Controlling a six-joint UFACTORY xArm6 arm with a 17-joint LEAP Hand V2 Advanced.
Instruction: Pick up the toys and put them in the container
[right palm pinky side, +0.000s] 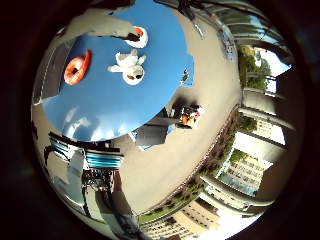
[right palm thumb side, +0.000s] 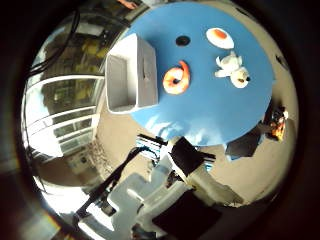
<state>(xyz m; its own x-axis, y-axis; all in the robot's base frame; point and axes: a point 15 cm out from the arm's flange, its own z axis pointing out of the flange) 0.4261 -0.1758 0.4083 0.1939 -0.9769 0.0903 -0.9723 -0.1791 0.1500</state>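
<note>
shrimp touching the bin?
Apart. The thumb side view shows a strip of blue table between the shrimp and the bin.

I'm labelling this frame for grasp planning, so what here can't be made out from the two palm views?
- Container: in the little finger side view its far part runs off the picture's edge.
- Fried egg toy: partly covered by a dark shape in the little finger side view.
- White plush dog: too small to tell its pose.
- Dark round spot on the table: too small to identify.
- Hand: finger posture unclear.
</note>
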